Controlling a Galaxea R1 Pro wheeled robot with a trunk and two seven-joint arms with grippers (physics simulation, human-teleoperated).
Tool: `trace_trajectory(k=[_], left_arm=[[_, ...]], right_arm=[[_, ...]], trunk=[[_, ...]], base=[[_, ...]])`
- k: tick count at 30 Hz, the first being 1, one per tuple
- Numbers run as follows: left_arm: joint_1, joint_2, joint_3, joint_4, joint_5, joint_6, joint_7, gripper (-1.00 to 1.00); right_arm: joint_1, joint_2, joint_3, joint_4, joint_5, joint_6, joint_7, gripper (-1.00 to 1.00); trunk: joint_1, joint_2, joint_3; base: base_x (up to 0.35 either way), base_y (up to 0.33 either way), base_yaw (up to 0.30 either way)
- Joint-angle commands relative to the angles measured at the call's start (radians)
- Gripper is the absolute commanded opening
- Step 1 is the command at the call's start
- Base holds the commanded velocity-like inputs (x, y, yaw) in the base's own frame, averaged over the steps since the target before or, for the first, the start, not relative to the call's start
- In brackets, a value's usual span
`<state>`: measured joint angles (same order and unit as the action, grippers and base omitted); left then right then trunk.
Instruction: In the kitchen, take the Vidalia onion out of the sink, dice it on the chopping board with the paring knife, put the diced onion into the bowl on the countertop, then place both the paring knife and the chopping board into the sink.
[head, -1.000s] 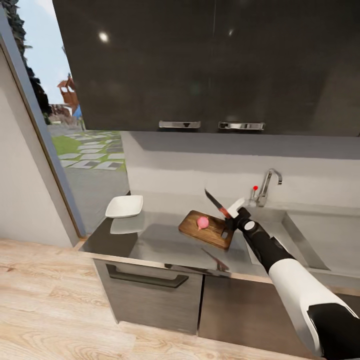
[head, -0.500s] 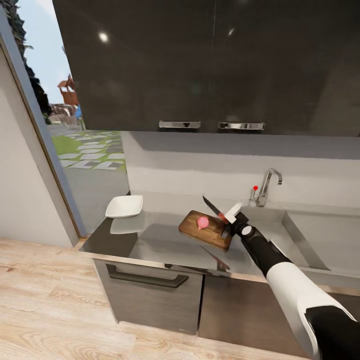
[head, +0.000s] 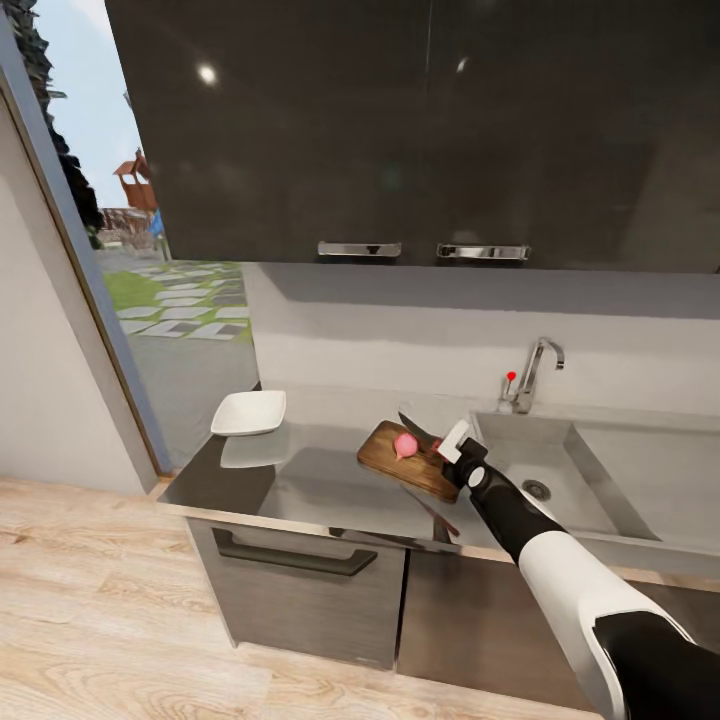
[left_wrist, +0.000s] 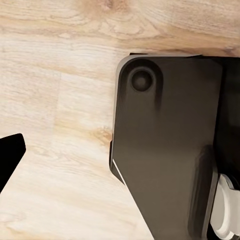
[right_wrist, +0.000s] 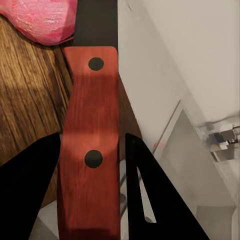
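Note:
On the dark wooden chopping board (head: 398, 462) lies the pink onion (head: 405, 445). My right gripper (head: 452, 447) is shut on the red handle of the paring knife (head: 419, 431), whose dark blade slants down just above the onion's right side. The right wrist view has the red handle (right_wrist: 92, 130) clamped between two dark fingers (right_wrist: 30, 190), the blade running past the onion (right_wrist: 40, 20) over the board (right_wrist: 25, 105). The white bowl (head: 249, 412) stands at the left end of the grey countertop (head: 300, 485). The sink (head: 590, 480) with its chrome tap (head: 535, 370) lies right of the board.
Dark wall cabinets (head: 420, 130) hang above the worktop. A glass wall (head: 150, 300) bounds the counter on the left. In the left wrist view there is wood floor (left_wrist: 55, 100), the robot's dark base (left_wrist: 165, 150) and a black tip (left_wrist: 10, 155) at the edge.
My right arm has brought the knife down and leftward, from above the board's right end to just over the onion. The sink's drain has come into sight behind the arm.

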<state>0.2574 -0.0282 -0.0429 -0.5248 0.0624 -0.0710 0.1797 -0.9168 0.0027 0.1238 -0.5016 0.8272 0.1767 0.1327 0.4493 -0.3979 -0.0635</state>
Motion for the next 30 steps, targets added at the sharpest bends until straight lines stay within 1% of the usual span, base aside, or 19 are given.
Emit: trace_trajectory(k=[1, 13, 22, 30], left_arm=[[0.000, 0.001, -0.005, -0.001, 0.006, -0.002, 0.006, 1.00], [0.000, 0.000, -0.005, -0.001, 0.006, -0.001, 0.006, 1.00], [0.000, 0.000, -0.005, 0.002, 0.006, -0.002, 0.006, 1.00], [0.000, 0.000, -0.005, 0.002, 0.006, -0.002, 0.006, 1.00]], right_arm=[[-0.001, 0.000, 0.002, -0.002, 0.011, 0.006, 0.005, -1.00], [-0.001, 0.000, 0.000, -0.010, 0.008, 0.006, 0.005, -1.00], [-0.001, 0.000, -0.006, -0.031, 0.004, 0.001, 0.010, -1.00], [-0.001, 0.005, -0.004, -0.019, 0.004, 0.002, 0.008, -1.00]], trunk=[[0.001, -0.002, -0.002], [0.001, -0.002, -0.002], [0.001, -0.002, -0.002], [0.001, -0.002, -0.002]], base=[[0.000, 0.000, 0.000], [0.002, 0.000, 0.000], [0.061, 0.000, 0.000], [0.071, 0.000, 0.000]])
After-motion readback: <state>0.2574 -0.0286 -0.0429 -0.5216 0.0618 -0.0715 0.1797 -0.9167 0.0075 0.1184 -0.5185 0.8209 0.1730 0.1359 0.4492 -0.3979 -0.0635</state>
